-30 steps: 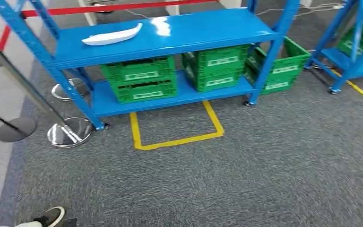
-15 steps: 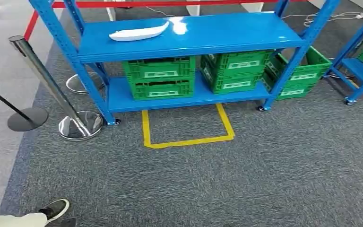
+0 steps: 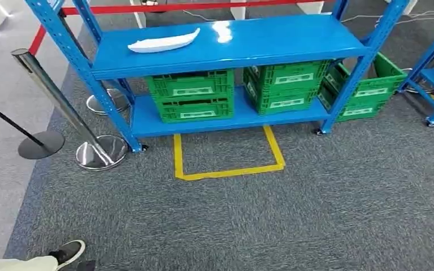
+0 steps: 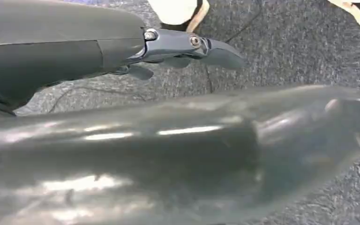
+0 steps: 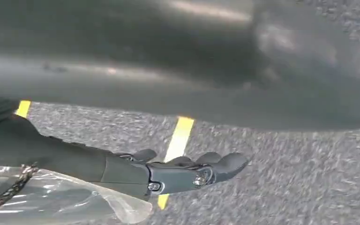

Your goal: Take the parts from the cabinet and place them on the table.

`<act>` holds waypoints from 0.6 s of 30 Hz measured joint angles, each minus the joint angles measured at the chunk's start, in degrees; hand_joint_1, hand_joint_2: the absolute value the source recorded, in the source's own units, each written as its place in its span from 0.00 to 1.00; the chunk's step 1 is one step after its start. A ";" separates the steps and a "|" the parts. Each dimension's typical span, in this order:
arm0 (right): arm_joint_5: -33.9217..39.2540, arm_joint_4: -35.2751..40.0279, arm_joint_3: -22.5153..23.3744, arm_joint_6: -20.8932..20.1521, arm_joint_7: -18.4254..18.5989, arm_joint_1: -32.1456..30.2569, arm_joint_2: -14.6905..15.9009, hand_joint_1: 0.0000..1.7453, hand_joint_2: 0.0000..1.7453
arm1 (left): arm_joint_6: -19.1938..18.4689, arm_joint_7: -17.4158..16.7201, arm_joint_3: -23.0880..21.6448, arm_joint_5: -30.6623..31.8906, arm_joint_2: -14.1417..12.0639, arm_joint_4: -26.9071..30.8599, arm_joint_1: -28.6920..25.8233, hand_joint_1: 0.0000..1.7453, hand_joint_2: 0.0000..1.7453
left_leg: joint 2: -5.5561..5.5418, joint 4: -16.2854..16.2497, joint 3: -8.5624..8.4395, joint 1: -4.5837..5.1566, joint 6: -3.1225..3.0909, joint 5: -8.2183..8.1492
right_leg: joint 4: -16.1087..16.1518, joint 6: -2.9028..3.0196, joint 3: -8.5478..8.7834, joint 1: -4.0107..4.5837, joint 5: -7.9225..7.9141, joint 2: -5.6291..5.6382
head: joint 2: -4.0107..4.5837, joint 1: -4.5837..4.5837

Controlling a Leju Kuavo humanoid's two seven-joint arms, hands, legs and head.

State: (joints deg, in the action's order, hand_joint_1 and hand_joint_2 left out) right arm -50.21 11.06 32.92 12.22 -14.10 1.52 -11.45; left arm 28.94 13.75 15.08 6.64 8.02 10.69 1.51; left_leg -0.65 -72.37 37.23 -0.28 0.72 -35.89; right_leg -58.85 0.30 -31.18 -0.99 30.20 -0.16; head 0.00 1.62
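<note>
part (image 3: 164, 41) white, lying on rack (image 3: 294, 42) top shelf, toward its left end | crates (image 3: 192, 96) green, on rack lower shelf | left hand (image 4: 187, 47) fingers extended, empty; right hand (image 5: 187, 171) fingers extended, empty

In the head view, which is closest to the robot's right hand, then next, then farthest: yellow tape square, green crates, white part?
The right hand hangs low beside the robot.
1. Yellow tape square, on the carpet in front.
2. Green crates, bottom shelf.
3. White part, top shelf, leftward.
</note>
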 joint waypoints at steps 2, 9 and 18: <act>0.11 0.00 0.09 -0.11 -0.07 -0.07 0.00 0.00 0.00 | -0.26 0.02 0.00 0.11 0.02 0.00 -0.27 0.00 0.00 | 0.02 -5.56 3.66 -0.03 -0.05 -0.55 | 0.00 0.05 0.60 0.13 0.57 -0.06 | 0.00 -0.04; 0.15 -0.02 0.13 -0.39 -0.17 -0.12 0.00 0.00 0.00 | -0.33 0.04 -0.02 0.39 -0.07 -0.02 -0.30 0.00 0.00 | 0.44 9.91 -2.39 0.48 -1.44 9.19 | 0.32 -0.57 2.87 0.28 2.57 -0.12 | 0.00 -0.13; 0.35 -0.02 0.31 -0.55 -0.74 0.25 0.00 0.00 0.00 | -0.35 0.04 -0.07 0.57 -0.15 -0.02 -0.24 0.00 0.00 | 0.20 13.87 -6.01 0.76 -3.71 6.81 | -14.58 -2.73 -5.28 0.19 9.02 0.08 | 0.00 -0.28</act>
State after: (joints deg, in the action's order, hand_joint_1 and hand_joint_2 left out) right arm -49.86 11.04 33.22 11.67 -14.84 1.77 -11.45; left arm 28.59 13.79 15.02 7.21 7.87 10.67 1.27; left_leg -0.45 -58.50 31.22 0.48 -2.99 -29.08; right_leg -73.42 -2.43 -36.46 -0.80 39.22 -0.09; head 0.00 1.33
